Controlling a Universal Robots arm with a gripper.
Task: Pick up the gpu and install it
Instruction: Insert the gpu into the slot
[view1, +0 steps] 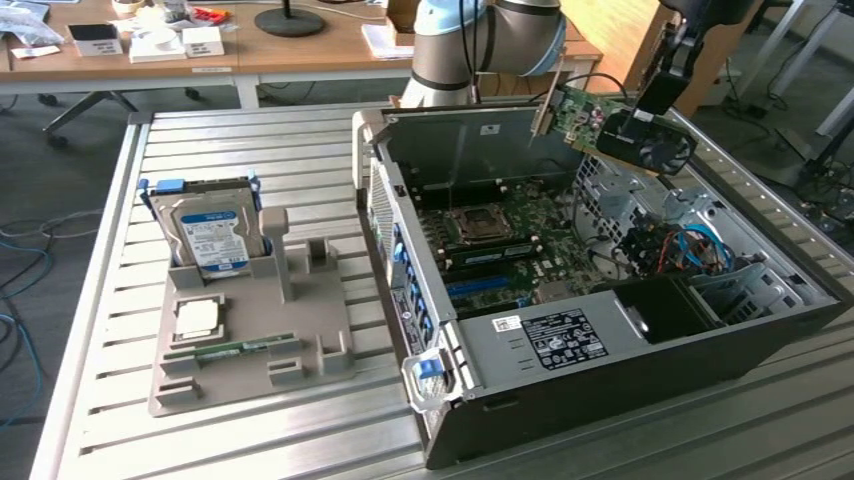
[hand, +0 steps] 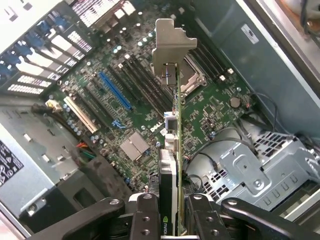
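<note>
Starting at the exterior view's left, a grey holder (view1: 254, 335) sits on the slatted table (view1: 267, 140). A hard drive (view1: 211, 235) stands upright in it, well apart from the work. At centre frame lies the open computer case (view1: 641, 390), its motherboard (view1: 514, 235) facing up.

In the upper right of that view the gripper (view1: 638, 125) hangs over the case's far corner. It is clamped on the gpu (view1: 587, 112), which is tilted and clear of the board.

The wrist view looks along the card edge-on. The gpu (hand: 172, 150) is pinched in the gripper (hand: 172, 212), with its metal bracket (hand: 172, 47) at the far end. The long blue slot (hand: 115, 91) lies beside the card, not under it.

Doing this step well likely means squaring the card upright, lining its edge over a slot, and pressing evenly.

Room looks tight. The case walls ring the board, and the drive cage (hand: 255, 175) and loose cables (view1: 694, 248) crowd the exterior view's right.
</note>
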